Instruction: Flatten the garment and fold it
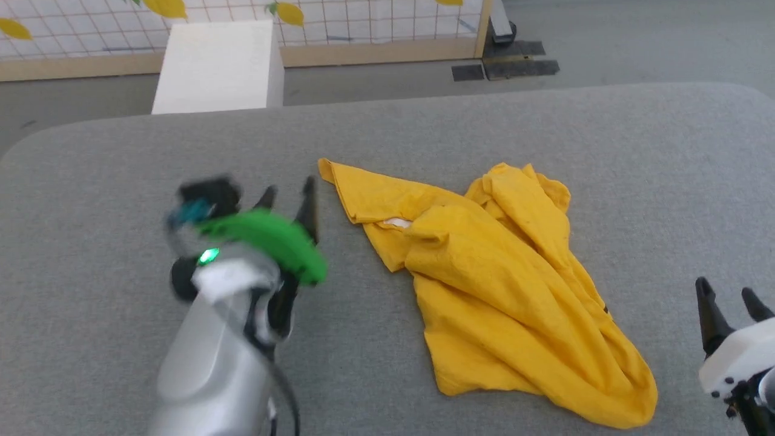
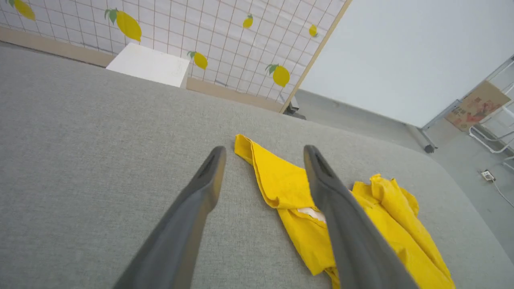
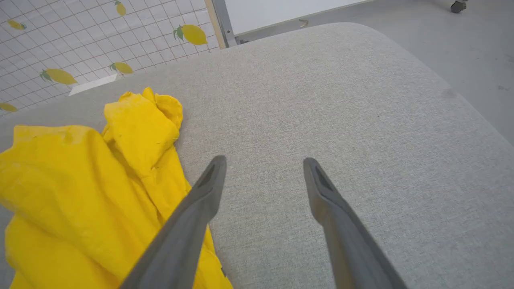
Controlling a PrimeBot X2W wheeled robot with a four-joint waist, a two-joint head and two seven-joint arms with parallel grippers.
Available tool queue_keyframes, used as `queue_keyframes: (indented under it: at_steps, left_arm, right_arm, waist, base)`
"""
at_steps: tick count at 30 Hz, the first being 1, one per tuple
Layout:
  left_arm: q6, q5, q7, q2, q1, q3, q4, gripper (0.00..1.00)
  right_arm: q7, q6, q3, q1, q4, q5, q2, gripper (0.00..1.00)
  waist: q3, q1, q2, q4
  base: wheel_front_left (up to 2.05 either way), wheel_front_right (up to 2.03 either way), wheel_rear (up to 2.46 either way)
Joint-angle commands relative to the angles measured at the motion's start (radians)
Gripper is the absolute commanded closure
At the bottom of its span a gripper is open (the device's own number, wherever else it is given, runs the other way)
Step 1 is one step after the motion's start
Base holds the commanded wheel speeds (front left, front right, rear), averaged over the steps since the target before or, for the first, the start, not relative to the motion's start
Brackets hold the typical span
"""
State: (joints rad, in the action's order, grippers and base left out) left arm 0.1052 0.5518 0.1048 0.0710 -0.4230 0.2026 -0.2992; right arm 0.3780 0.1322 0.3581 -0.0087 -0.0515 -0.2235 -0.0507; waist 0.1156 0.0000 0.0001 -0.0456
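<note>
A bright yellow garment [image 1: 502,290] lies crumpled on a grey padded table [image 1: 545,133], between the robot's two grippers, its layers bunched and doubled over so that only a sliver of its white patch [image 1: 396,223] shows. The risk from here appears to lie in the pick: a pinch that takes a thick fold rather than a single corner or hem would likely drag the whole heap across the fabric surface instead of spreading it, and long fingers pressed too low could catch the table's cover along with the cloth. The left gripper [image 1: 289,189] stands wide open and empty, its tips well above the height of the garment's pointed left corner; neither finger touches the cloth. The right gripper [image 1: 725,288] is likewise spread wide and holds nothing, poised over bare table near the garment's right edge, apart from it.
</note>
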Motion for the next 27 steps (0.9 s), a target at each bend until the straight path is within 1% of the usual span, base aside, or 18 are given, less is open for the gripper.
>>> queue_keyframes:
  at_steps: [1, 2, 3, 4, 6, 8, 12, 14, 17, 18, 19, 23, 27]
  left_arm:
    - [0.018, 0.003, 0.084, -0.007, -0.076, 0.033, -0.047, 0.00]
    - [0.025, -0.001, 0.121, -0.008, -0.107, 0.046, -0.069, 0.00]
    - [0.045, -0.009, 0.200, -0.009, -0.163, 0.070, -0.121, 0.00]
    - [0.058, -0.020, 0.254, -0.007, -0.199, 0.086, -0.156, 0.00]
    - [0.089, -0.030, 0.346, -0.007, -0.270, 0.102, -0.225, 0.00]
    - [0.110, -0.057, 0.405, 0.004, -0.329, 0.124, -0.283, 0.00]
    - [0.135, -0.092, 0.494, 0.022, -0.403, 0.158, -0.383, 0.00]
    - [0.145, -0.105, 0.523, 0.038, -0.416, 0.167, -0.421, 0.00]
    - [0.161, -0.104, 0.546, 0.042, -0.419, 0.167, -0.455, 0.01]
    - [0.163, -0.103, 0.544, 0.042, -0.419, 0.167, -0.459, 0.62]
    - [0.163, -0.099, 0.537, 0.041, -0.419, 0.164, -0.459, 1.00]
    - [0.137, -0.072, 0.493, 0.026, -0.419, 0.154, -0.446, 1.00]
    - [0.097, -0.040, 0.445, 0.010, -0.418, 0.149, -0.422, 1.00]
  right_arm:
    - [-0.008, -0.002, 0.001, -0.029, 0.006, 0.012, 0.000, 0.00]
    - [-0.010, -0.002, 0.000, -0.037, 0.008, 0.016, 0.000, 0.00]
    - [-0.014, -0.002, -0.006, -0.052, 0.016, 0.014, 0.000, 0.00]
    - [-0.015, -0.002, -0.011, -0.061, 0.021, 0.011, 0.000, 0.00]
    - [-0.024, -0.002, -0.023, -0.075, 0.036, 0.004, 0.000, 0.00]
    - [-0.032, -0.002, -0.033, -0.081, 0.054, -0.005, 0.000, 0.00]
    - [-0.054, -0.002, -0.042, -0.088, 0.088, -0.023, 0.000, 0.00]
    - [-0.065, -0.002, -0.047, -0.091, 0.097, -0.024, 0.000, 0.00]
    - [-0.078, -0.002, -0.042, -0.094, 0.109, -0.023, 0.000, 0.00]
    - [-0.082, -0.002, -0.039, -0.096, 0.113, -0.021, 0.000, 0.00]
    - [-0.085, -0.002, -0.036, -0.096, 0.117, -0.017, 0.000, 0.00]
    - [-0.089, -0.002, -0.026, -0.094, 0.136, -0.001, 0.000, 0.00]
    - [-0.086, -0.002, -0.023, -0.085, 0.147, 0.012, 0.000, 0.00]
  waist:
    - [0.034, 0.0000, -0.0001, -0.031]
    - [0.043, 0.0000, -0.0001, -0.038]
    - [0.060, 0.0000, -0.0001, -0.055]
    - [0.072, 0.0000, -0.0001, -0.068]
    - [0.099, 0.0000, -0.0001, -0.096]
    - [0.125, 0.0000, -0.0001, -0.120]
    - [0.170, 0.0000, -0.0001, -0.162]
    - [0.185, 0.0000, -0.0001, -0.178]
    - [0.195, 0.0000, -0.0001, -0.183]
    - [0.196, 0.0000, -0.0001, -0.182]
    - [0.196, 0.0000, -0.0001, -0.179]
    - [0.175, 0.0000, -0.0001, -0.149]
    - [0.129, 0.0000, -0.0001, -0.091]
  base:
    - [0.00, 0.00, 0.00]
    - [0.00, 0.00, 0.00]
    - [0.00, 0.00, 0.00]
    - [0.00, 0.00, 0.00]
    - [0.00, 0.00, 0.00]
    - [0.00, 0.00, 0.00]
    - [0.00, 0.00, 0.00]
    - [0.00, 0.00, 0.00]
    - [0.00, 0.00, 0.00]
    - [0.00, 0.00, 0.00]
    - [0.00, 0.00, 0.00]
    - [0.00, 0.00, 0.00]
    - [0.00, 0.00, 0.00]
